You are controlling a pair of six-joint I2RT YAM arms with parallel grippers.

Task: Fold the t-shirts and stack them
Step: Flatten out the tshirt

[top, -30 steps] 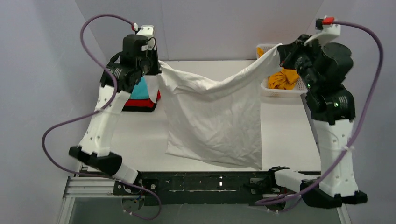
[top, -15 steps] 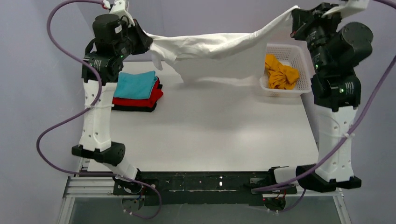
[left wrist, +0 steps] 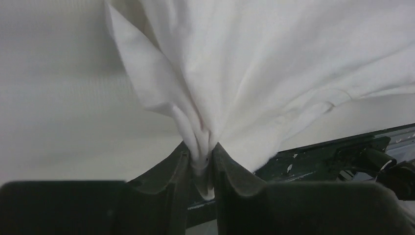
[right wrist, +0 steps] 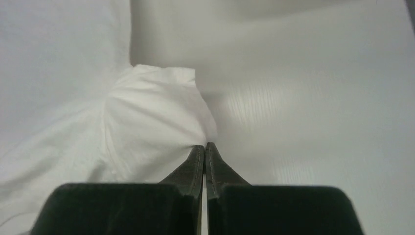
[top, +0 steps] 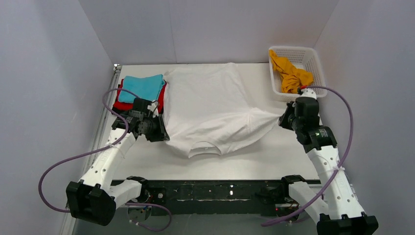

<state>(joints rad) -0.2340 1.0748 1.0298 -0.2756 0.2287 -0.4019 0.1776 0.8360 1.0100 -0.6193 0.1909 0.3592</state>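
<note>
The large white t-shirt [top: 210, 105] lies only partly on the table, collar toward the near edge. My left gripper [top: 160, 132] is low at its left shoulder, shut on a bunch of the cloth; the left wrist view shows the white fabric [left wrist: 274, 63] pinched between my fingers [left wrist: 201, 159]. My right gripper [top: 284, 120] is shut on the tip of the right sleeve, which is pulled out toward it; the sleeve [right wrist: 147, 117] meets the closed tips [right wrist: 205, 145]. A teal tee [top: 142, 87] tops a folded stack with a red tee [top: 160, 98] under it.
A white lattice basket [top: 315, 66] at the back right holds the orange-yellow tee [top: 291, 76]. The folded stack touches the white shirt's left edge. The black frame rail [top: 220, 188] runs along the near table edge. Grey walls enclose the back and sides.
Both arms came down from high at the back to low over the table. The white t-shirt, which hung stretched between them, now lies only partly on the table with its collar toward the near edge.
</note>
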